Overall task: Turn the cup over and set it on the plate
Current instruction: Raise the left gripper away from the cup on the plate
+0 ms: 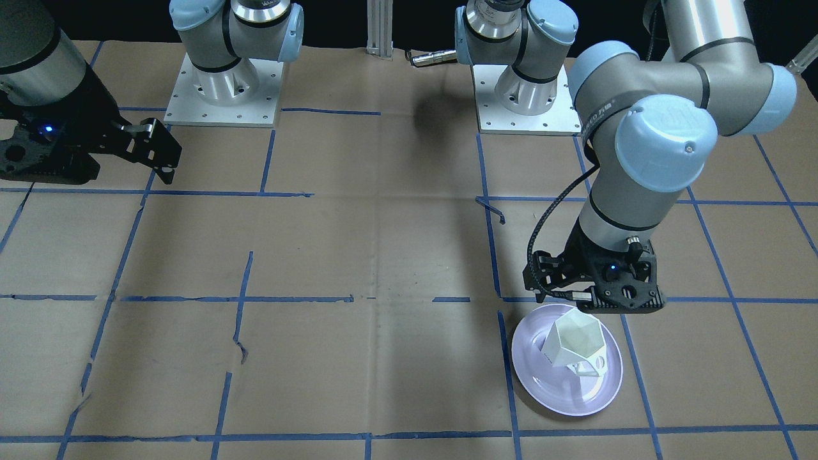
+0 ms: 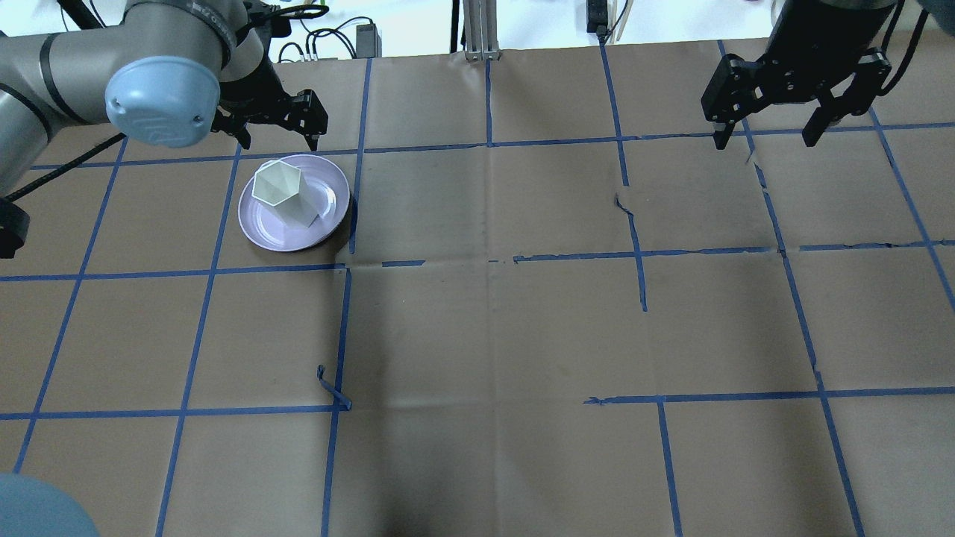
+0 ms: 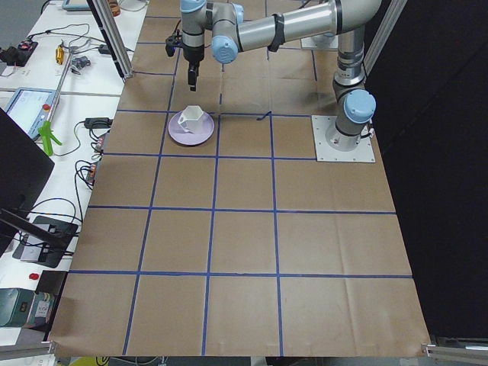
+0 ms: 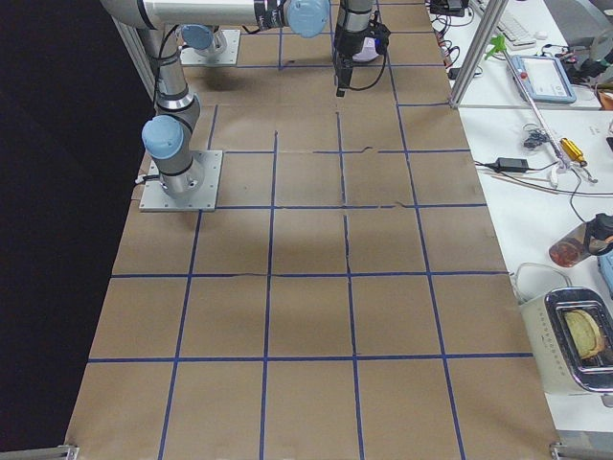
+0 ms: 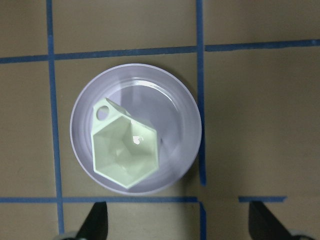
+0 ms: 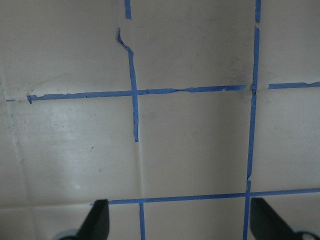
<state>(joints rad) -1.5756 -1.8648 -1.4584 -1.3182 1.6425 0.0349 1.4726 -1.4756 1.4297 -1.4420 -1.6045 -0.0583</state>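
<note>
The white faceted cup (image 5: 126, 155) stands upright, mouth up, on the pale lavender plate (image 5: 175, 115), its handle (image 5: 103, 112) at the rim's upper left in the left wrist view. Cup (image 2: 282, 192) and plate (image 2: 328, 224) lie at the table's far left in the overhead view, and show in the front view too, cup (image 1: 575, 345) and plate (image 1: 543, 383). My left gripper (image 2: 277, 138) hangs open and empty above the plate's far edge, apart from the cup; its fingertips (image 5: 95, 220) frame bare table. My right gripper (image 2: 763, 140) is open and empty, far right.
Brown paper with a blue tape grid covers the table (image 2: 492, 321). Loose tape curls lie on it (image 2: 332, 388). The two arm bases (image 1: 220, 83) stand at the robot's edge. Workbenches with tools and cables line the table's side opposite the arm bases.
</note>
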